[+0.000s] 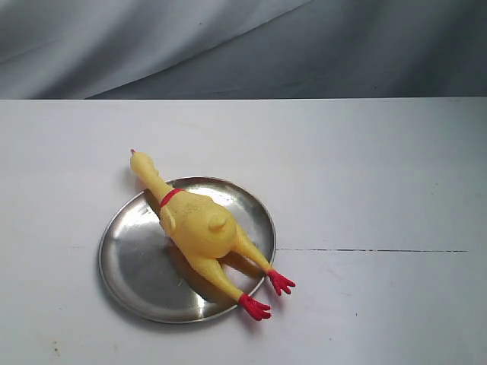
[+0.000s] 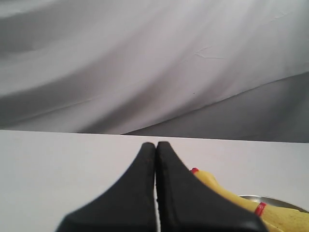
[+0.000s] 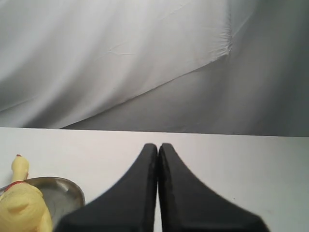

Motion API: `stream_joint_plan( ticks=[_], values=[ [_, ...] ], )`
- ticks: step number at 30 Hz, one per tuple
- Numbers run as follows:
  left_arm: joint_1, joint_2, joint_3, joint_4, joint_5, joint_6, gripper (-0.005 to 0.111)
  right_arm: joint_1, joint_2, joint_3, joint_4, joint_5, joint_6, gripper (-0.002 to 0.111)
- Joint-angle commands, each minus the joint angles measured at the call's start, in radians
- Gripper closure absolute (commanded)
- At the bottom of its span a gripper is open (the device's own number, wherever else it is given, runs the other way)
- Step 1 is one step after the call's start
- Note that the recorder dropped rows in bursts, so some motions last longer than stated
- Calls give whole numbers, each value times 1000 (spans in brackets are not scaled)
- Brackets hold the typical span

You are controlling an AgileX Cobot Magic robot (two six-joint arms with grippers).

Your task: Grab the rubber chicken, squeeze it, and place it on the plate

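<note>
Status: the rubber chicken lies on the stainless-steel plate, body on the dish. Its head and neck stick out past the far rim, and both red feet hang over the near rim above the white table.

Long axis: diagonal in the exterior view, with the head at the far left and the feet at the near right. The red collar sits just inside the far rim.

Left gripper: fingers pressed together, nothing between them. The chicken's head and neck lie well ahead of it and far below, with the plate rim just beyond.

Right gripper: fingers likewise clamped together and empty. The chicken and plate lie off to its inner side, clearly apart from the fingertips.

Neither gripper shows in the exterior view, so both appear pulled back from the work area.

Judgement: the placement looks done. The toy rests on the plate with no hand on it. The squeeze cannot be checked from this moment.

If a re-grasp were needed, the left arm is the nearer one. It would have to open and close across the body, square to the diagonal axis. The thin neck nearest it is a poorer hold.
</note>
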Motion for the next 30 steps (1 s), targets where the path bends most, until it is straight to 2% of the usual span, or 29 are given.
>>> stream_joint_plan(
  ticks=[1,20,27,28,30],
  values=[
    [2,-4,20,-6,-14,-7,107,0,-3,5,27,-1,28,108],
    [2,-4,28,12,-2,26,107,0,-3,5,27,-1,30,108],
    [2,-4,30,188,-163,29,107,0,-3,5,27,-1,27,108],
    [2,-4,37,244,-173,-15,107,0,-3,5,27,-1,27,108],
    [2,-4,61,430,-175,-210,107,0,-3,5,27,-1,27,108]
  ],
)
